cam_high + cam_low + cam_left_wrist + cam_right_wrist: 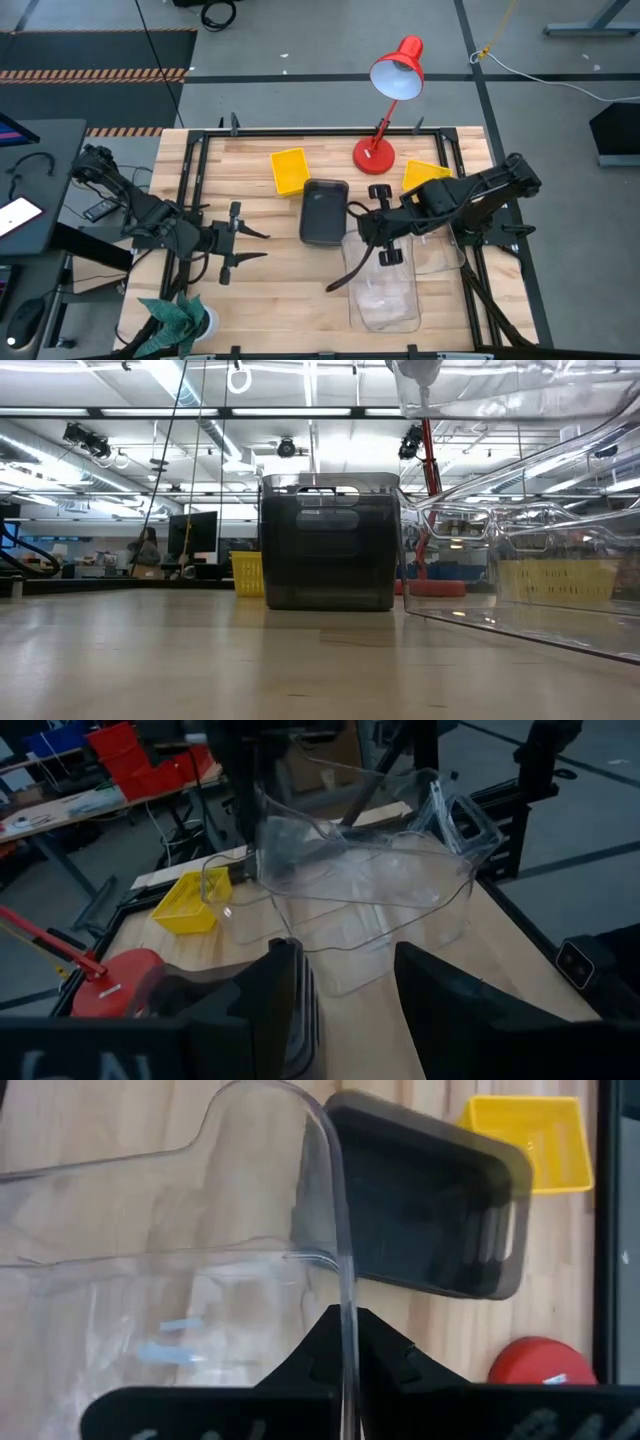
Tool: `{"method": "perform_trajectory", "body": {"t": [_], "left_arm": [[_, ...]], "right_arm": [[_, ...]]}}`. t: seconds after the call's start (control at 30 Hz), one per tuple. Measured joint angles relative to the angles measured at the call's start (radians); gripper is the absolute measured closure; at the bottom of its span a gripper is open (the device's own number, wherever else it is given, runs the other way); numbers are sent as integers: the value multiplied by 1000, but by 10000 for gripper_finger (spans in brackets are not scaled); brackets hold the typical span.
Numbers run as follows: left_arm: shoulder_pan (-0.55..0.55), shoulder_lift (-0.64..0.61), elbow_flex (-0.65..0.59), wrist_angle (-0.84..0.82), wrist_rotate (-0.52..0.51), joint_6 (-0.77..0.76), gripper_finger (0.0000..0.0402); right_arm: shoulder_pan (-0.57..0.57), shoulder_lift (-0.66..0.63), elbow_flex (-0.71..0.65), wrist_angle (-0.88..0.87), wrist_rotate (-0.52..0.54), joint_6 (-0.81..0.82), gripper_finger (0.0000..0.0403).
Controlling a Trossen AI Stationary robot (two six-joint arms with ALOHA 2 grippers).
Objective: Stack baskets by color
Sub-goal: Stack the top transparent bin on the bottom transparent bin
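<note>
My right gripper [385,240] is shut on a clear basket [170,1330] near the table's middle right. This basket hangs tilted over another clear basket [520,580] that lies on the table. A dark-grey basket [324,212] stands on its bottom just left of them. Two yellow baskets [289,170] [425,177] sit farther back, on either side of the red lamp [375,155]. My left gripper [250,245] waits open at the table's left, pointing toward the baskets with nothing between its fingers. My right gripper pinches the clear basket's wall at the rim of its far end [345,1305], one finger inside the basket and one outside. The fingers slant down from the right. The far end is raised and the basket is tilted. Whether its near end touches the basket below, I cannot tell.
More clear plastic [435,255] shows under my right arm. A green plant [178,320] stands at the near left corner. A black frame [190,160] runs along the table's edges. Bare wood [270,300] lies between my left gripper and the clear baskets.
</note>
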Motion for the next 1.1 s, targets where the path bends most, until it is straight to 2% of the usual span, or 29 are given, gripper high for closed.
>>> {"method": "perform_trajectory", "body": {"t": [0.33,0.63,0.87,1.1], "left_arm": [[15,0,0,5,-3,9,229],[59,1,0,4,-3,12,220],[94,2,0,0,-3,53,220],[141,2,0,-16,5,61,214]], "right_arm": [[3,-96,-227,215,-133,-1,388],[3,-125,-373,368,-168,29,384],[-1,-125,-480,464,-206,104,357],[-27,-124,-593,596,-350,173,326]]}}
